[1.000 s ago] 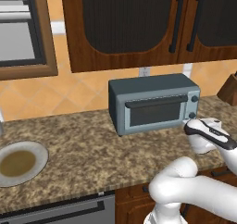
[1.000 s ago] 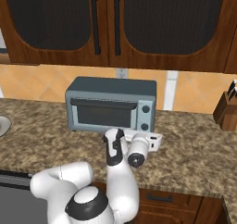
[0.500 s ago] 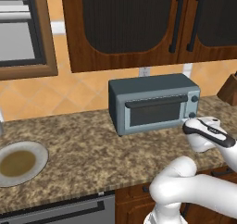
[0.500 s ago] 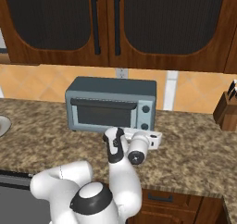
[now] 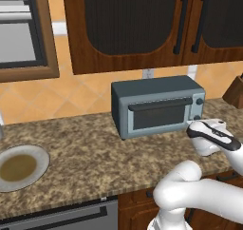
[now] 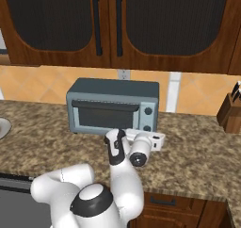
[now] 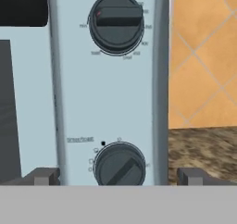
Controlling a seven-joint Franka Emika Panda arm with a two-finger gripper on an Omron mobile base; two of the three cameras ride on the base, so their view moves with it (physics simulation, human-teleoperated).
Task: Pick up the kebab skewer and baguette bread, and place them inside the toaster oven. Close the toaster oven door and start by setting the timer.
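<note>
end effector (image 7: 118,177): jaws wide, nothing between them; fingertips (image 7: 44,176) stand either side of the lower knob, not touching it
toaster oven (image 5: 156,105): straight ahead of the end effector, close; sits on the counter (image 5: 85,153) against the tiled wall
toaster oven door (image 5: 159,114): shut, ahead and left of the end effector; dark bar handle along its top
lower knob (image 7: 119,165): dead ahead, centred between the fingers; pointer bar slanted diagonally
upper knob (image 7: 115,21): above the lower one on the same panel; bar horizontal
plate (image 5: 19,166): far left of the end effector on the counter, well apart from the oven; brownish inside
knife block (image 6: 230,111): to the right of the end effector, at the counter's far end
kebab skewer / baguette bread: can't tell where they are
</note>
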